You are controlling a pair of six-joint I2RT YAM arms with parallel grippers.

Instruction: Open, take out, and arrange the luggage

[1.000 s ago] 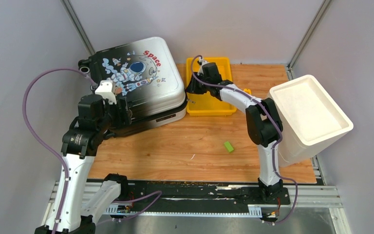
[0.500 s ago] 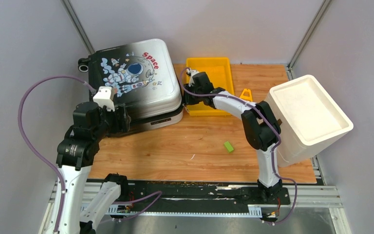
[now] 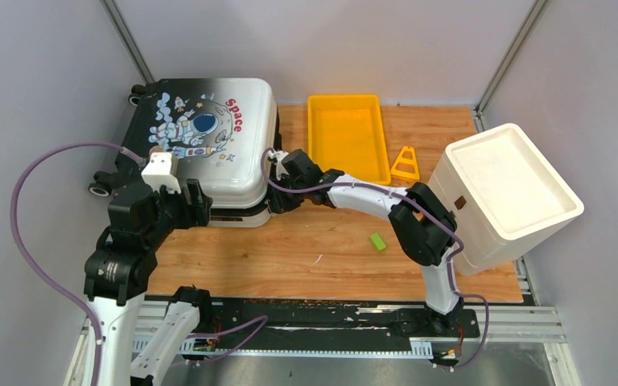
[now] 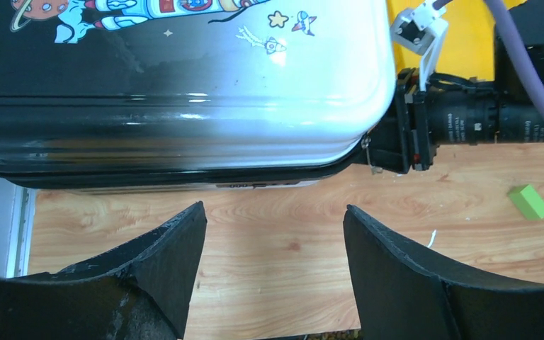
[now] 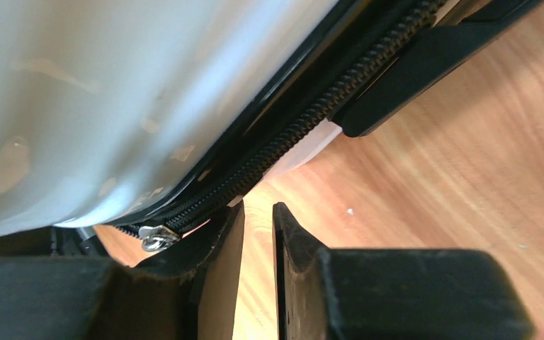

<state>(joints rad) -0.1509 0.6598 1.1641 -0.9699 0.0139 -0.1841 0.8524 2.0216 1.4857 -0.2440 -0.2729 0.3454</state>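
Top external view: light wooden tabletop [image 3: 306,241]. The luggage [image 3: 209,145], a small hard-shell wheeled suitcase fading white to black with a cartoon astronaut and red "Space" lettering, lies flat at far left, printed shell up. Tilted white foam box [image 3: 511,189] at right. Yellow plastic tray [image 3: 346,98] at the back between them, touching neither.

Left gripper [image 4: 273,212] is near the case's front edge, jaws spread wide, nothing in them. Right gripper [image 5: 258,207] is at the case's front right corner, jaws almost together, bare wood showing through the slit, gripping nothing.

Small yellow triangular frame [image 3: 405,175] just beside the tray. Tiny green block [image 3: 379,241] loose mid-tabletop.

Progress, my read: barely started. Shell halves are together and nothing is out. Unzipping is under way; lifting, unpacking and arranging are all left.

Only the right wrist view shows the black zipper [image 5: 304,124] open along the right side, with its silver pull [image 5: 152,239] just beside one finger, outside the slit; contact unclear. Only the left wrist view shows bare tabletop between the left jaws and the shell.
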